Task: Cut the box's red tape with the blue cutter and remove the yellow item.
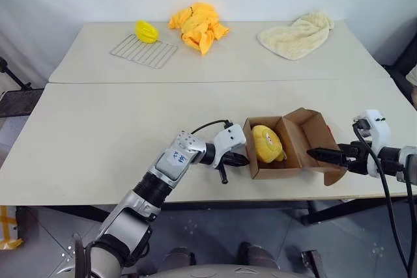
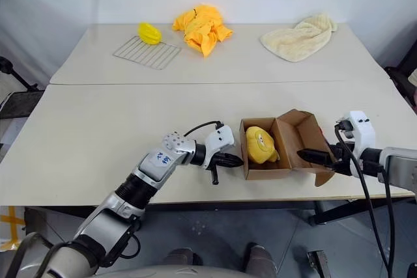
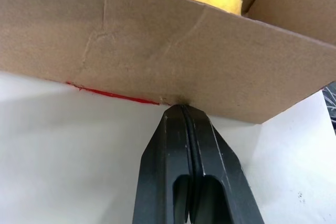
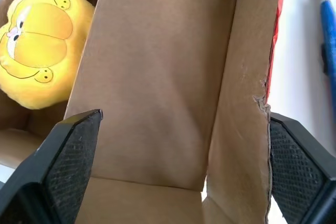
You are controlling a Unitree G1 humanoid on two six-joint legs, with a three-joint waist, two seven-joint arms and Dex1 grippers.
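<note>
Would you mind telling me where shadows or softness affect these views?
Left wrist view: the left gripper is crisp, the box wall evenly lit. Right wrist view: the yellow item sits partly shaded and the blue cutter looks soft.

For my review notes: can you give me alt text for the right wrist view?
An open cardboard box seen from above between the right hand's two spread black fingers. A yellow plush toy with a cartoon face sits in the box's far corner. Red tape runs along one torn flap edge, and a blue cutter lies on the table beyond it.
</note>
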